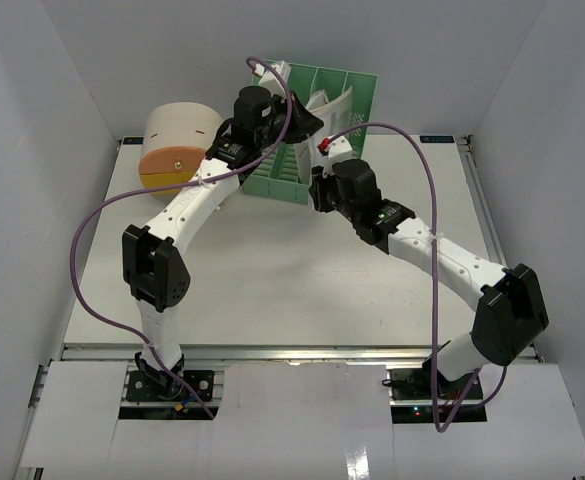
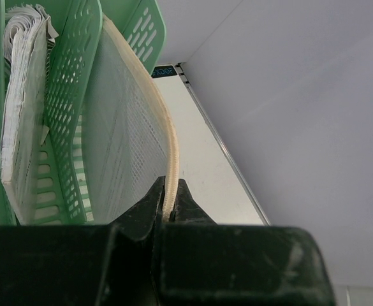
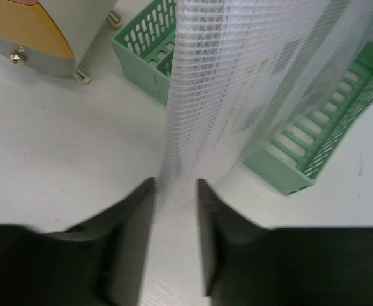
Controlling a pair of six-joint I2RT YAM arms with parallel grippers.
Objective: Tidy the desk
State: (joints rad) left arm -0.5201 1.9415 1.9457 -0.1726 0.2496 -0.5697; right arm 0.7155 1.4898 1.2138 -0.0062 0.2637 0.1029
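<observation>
The white desk [image 1: 272,280] carries a green slotted file rack [image 1: 357,95] at the back centre. My left gripper [image 1: 307,120] reaches over the rack and is shut on the cream zip edge [image 2: 168,137] of a clear mesh pouch [image 2: 122,127], which stands in a rack slot. In the left wrist view the jaws [image 2: 170,186] pinch that edge tightly. My right gripper [image 1: 324,152] is at the rack's front. In the right wrist view it [image 3: 175,185] is open, its fingers on either side of the pouch's [image 3: 237,64] lower part.
A stack of papers [image 2: 20,95] fills the neighbouring rack slot. A cream-and-orange rounded drawer box [image 1: 177,140] stands at the back left, also in the right wrist view [image 3: 27,32]. White walls enclose the desk on three sides.
</observation>
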